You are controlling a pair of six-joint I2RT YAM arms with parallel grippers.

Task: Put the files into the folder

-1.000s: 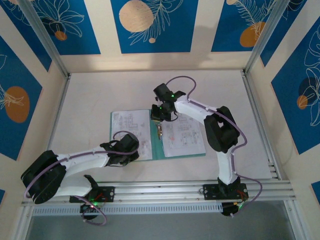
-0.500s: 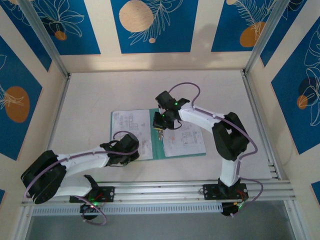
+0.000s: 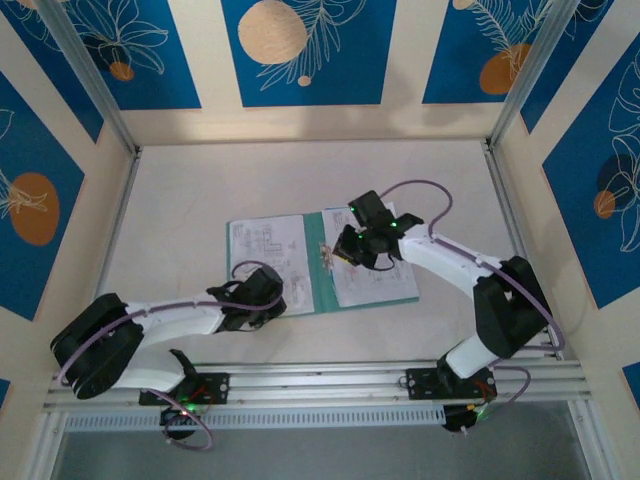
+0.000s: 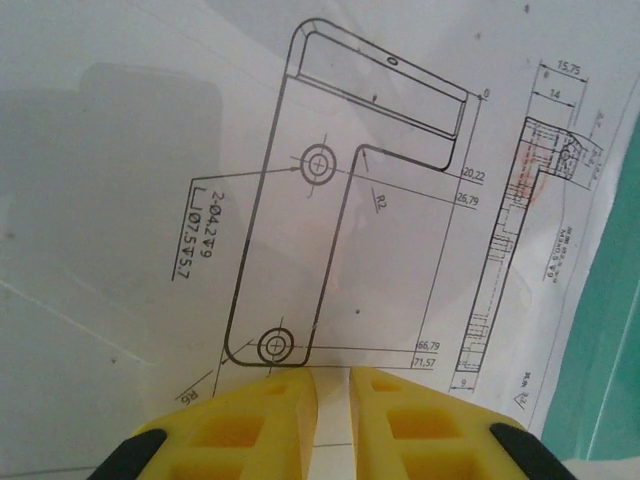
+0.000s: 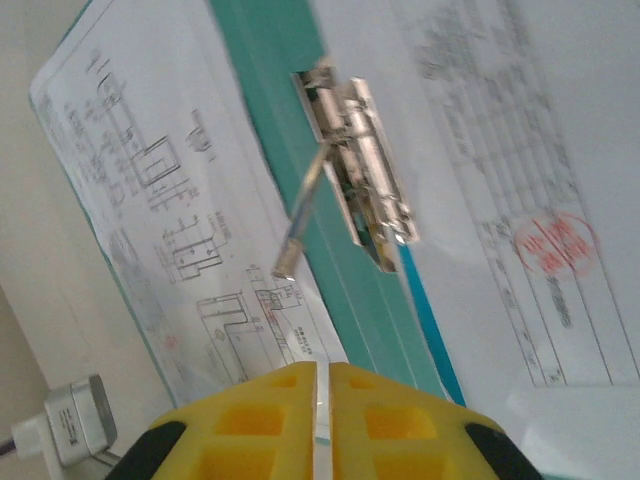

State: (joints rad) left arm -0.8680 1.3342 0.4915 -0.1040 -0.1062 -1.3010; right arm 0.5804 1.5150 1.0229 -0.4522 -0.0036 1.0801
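The teal folder (image 3: 322, 285) lies open on the table, with white printed files on both leaves: one sheet on the left leaf (image 3: 265, 245), another on the right leaf (image 3: 378, 275). Its silver clip (image 5: 360, 160) sits on the spine (image 5: 345, 280) with the wire lever (image 5: 300, 215) raised. My right gripper (image 5: 323, 368) hovers over the right sheet just right of the clip, jaws together and holding nothing; from above this right gripper (image 3: 345, 255) is at the folder's middle. My left gripper (image 4: 333, 372) rests on the left sheet's drawing (image 4: 320, 165), jaws nearly together, nothing between them.
The right sheet carries a red round stamp (image 5: 555, 245). A small grey block with a white cable (image 5: 60, 425) is part of the left arm. Bare white table (image 3: 200, 190) surrounds the folder, bounded by metal frame rails (image 3: 300, 380) at the near edge.
The right arm swung right and its gripper moved across the spine. The folder with its sheets shifted and turned slightly to the right. The left gripper stayed on the left sheet.
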